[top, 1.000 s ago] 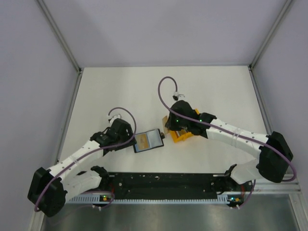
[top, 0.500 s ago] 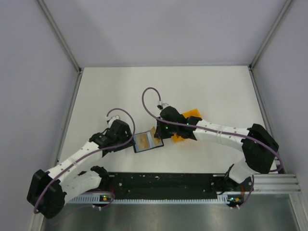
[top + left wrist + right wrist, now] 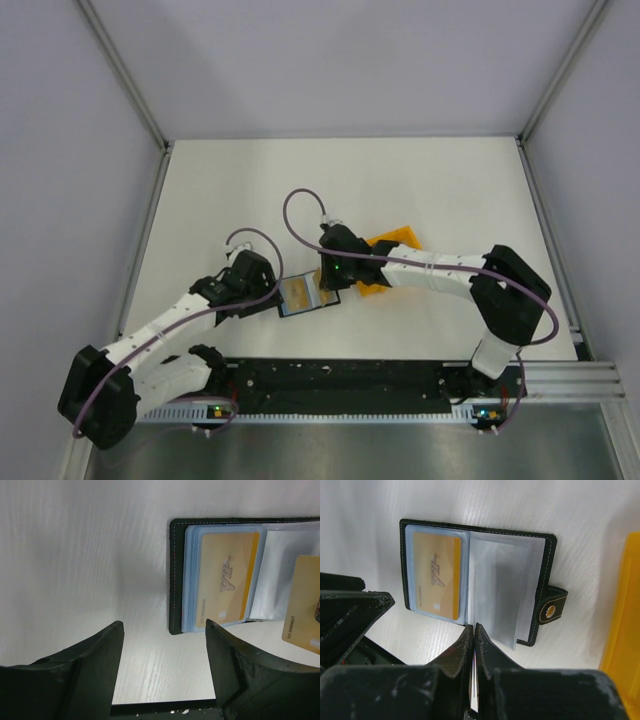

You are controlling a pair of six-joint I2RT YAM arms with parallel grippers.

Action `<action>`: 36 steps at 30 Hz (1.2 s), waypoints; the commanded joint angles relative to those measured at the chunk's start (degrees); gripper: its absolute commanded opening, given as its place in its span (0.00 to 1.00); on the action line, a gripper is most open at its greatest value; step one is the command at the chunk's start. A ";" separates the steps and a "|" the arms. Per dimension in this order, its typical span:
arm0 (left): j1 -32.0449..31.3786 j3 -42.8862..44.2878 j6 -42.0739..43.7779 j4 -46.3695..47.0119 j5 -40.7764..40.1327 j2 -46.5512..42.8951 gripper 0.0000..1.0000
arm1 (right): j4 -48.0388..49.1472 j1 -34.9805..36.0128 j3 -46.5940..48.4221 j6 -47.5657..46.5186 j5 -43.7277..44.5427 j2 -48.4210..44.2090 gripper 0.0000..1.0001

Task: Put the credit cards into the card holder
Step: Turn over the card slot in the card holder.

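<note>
The black card holder (image 3: pixel 303 295) lies open on the white table, its clear sleeves up. One gold VIP card (image 3: pixel 435 582) sits in its left sleeve and also shows in the left wrist view (image 3: pixel 227 582). My right gripper (image 3: pixel 473 627) is shut on a second gold card (image 3: pixel 302 605), held edge-on just above the holder's middle fold (image 3: pixel 477 580). My left gripper (image 3: pixel 162 625) is open and empty, low over the table just left of the holder's black edge (image 3: pixel 173 580). No other loose cards show.
The orange plastic bin (image 3: pixel 392 240) stands right of the holder, partly under the right arm, and also shows at the right edge of the right wrist view (image 3: pixel 622 630). The holder's snap tab (image 3: pixel 550 611) sticks out towards the bin. Grey walls enclose the table.
My right gripper has moved left from the orange bin to above the open holder, carrying the gold card. The left gripper has barely moved.
</note>
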 commanded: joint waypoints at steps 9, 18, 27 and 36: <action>-0.03 -0.93 1.40 4.94 2.23 1.79 0.72 | -3.20 -1.94 2.10 -1.48 5.26 2.15 0.00; -0.03 -1.37 1.22 5.55 2.41 2.31 0.73 | -7.76 -2.02 1.84 -1.66 7.81 6.19 0.00; 0.06 -3.82 0.61 10.55 4.33 2.57 0.77 | -9.09 -2.29 0.08 -1.31 8.08 9.62 0.00; 0.32 -9.89 -2.29 21.80 7.68 3.81 0.75 | -8.74 -2.29 -1.41 -2.10 7.29 9.45 0.00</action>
